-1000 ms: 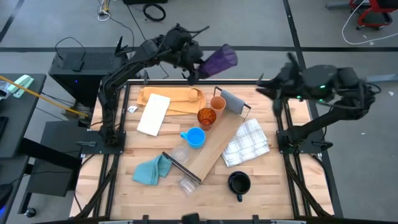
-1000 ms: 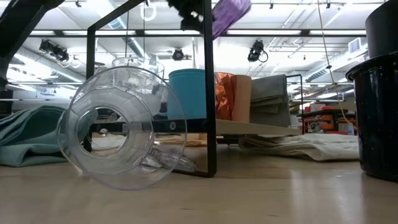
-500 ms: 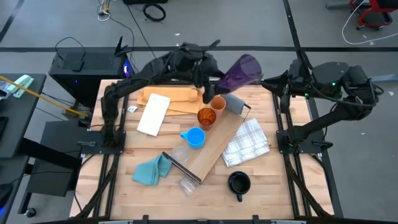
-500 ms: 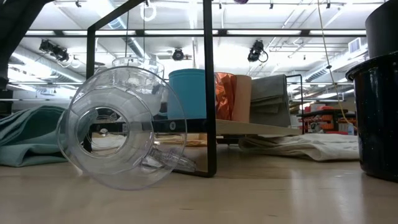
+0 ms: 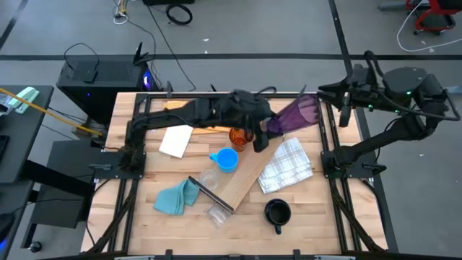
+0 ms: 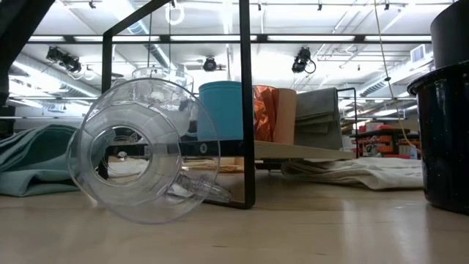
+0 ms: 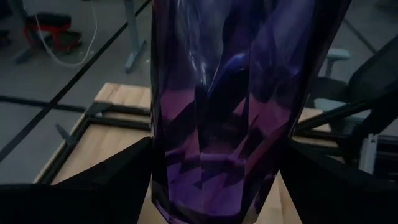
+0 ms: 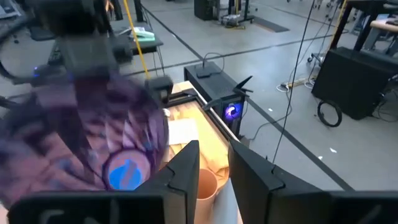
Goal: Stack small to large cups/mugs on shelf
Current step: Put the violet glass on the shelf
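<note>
High view shows the left arm stretched across the far half of the worktop, its left gripper clamped on the base of the purple tumbler, which is held up in the air, tilted on its side with the mouth pointing toward the right edge. From the left wrist view, the tumbler fills the space between the two dark fingers, which stand wide around its faceted wall. The right gripper hangs over the far right corner, near the tumbler's mouth but apart from it; in the right wrist view its jaws stand narrow with a slim gap and nothing between them. The shelf lies slantwise at the worktop's middle, one end toward the near edge, the other toward the far right. Toward its far end sits the amber translucent cup and, around its middle, the light blue mug. A clear cup stands by the shelf's near end, and another lies on its side closer to the near edge. The dark mug stands in the near part, a little right of the middle. A white checked cloth lies right of the shelf, and a teal cloth lies toward the near left.
</note>
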Tool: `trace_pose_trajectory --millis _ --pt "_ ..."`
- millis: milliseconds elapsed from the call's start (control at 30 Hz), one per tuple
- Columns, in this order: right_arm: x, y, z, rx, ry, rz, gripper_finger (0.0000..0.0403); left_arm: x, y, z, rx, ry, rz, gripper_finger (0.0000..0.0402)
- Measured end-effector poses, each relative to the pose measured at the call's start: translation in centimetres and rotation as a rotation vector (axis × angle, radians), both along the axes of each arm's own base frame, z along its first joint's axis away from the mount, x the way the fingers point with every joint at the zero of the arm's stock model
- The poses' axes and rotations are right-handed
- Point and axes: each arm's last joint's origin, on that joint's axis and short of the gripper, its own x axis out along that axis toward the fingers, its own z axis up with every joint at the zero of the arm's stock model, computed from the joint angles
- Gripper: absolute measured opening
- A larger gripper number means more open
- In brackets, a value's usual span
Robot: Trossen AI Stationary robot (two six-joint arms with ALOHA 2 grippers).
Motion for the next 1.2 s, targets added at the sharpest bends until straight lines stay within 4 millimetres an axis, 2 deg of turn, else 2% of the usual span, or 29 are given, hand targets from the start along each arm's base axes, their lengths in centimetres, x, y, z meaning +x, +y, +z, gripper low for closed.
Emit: trace_pose_trajectory --millis 167,300,500,733,867,1067,1200 --pt "-2.2 -0.3 -0.1 0.001 -0.016 0.001 0.0092 1.3 -0.5 -1.6 -0.006 0.022 0.042 0.0322" --pt "-3.6 -0.5 -0.5 0.034 0.002 -0.014 0.0093 1.7 -0.6 -1.5 -0.011 -0.02 0.057 0.0322" --pt "-4.2 -0.5 -1.4 0.09 0.075 -0.036 0.0093 2.3 -0.4 -0.8 0.001 -0.123 0.059 0.0321" --pt "-3.8 -0.4 -1.8 0.1 0.124 -0.013 0.0093 2.3 -0.6 -0.3 0.011 -0.166 0.012 0.0321" --pt "-3.9 -0.3 -2.2 0.08 0.198 0.043 0.0093 1.4 -0.6 1.3 0.006 -0.225 -0.028 0.0321" --pt "-4.5 -0.4 -2.9 0.173 0.248 -0.01 0.0093 -0.9 -0.3 5.1 0.015 -0.373 -0.031 0.0321" --pt "-4.4 -0.3 -2.8 0.14 0.247 0.01 0.0093 -1.3 -0.3 5.5 0.013 -0.381 -0.032 0.0321"
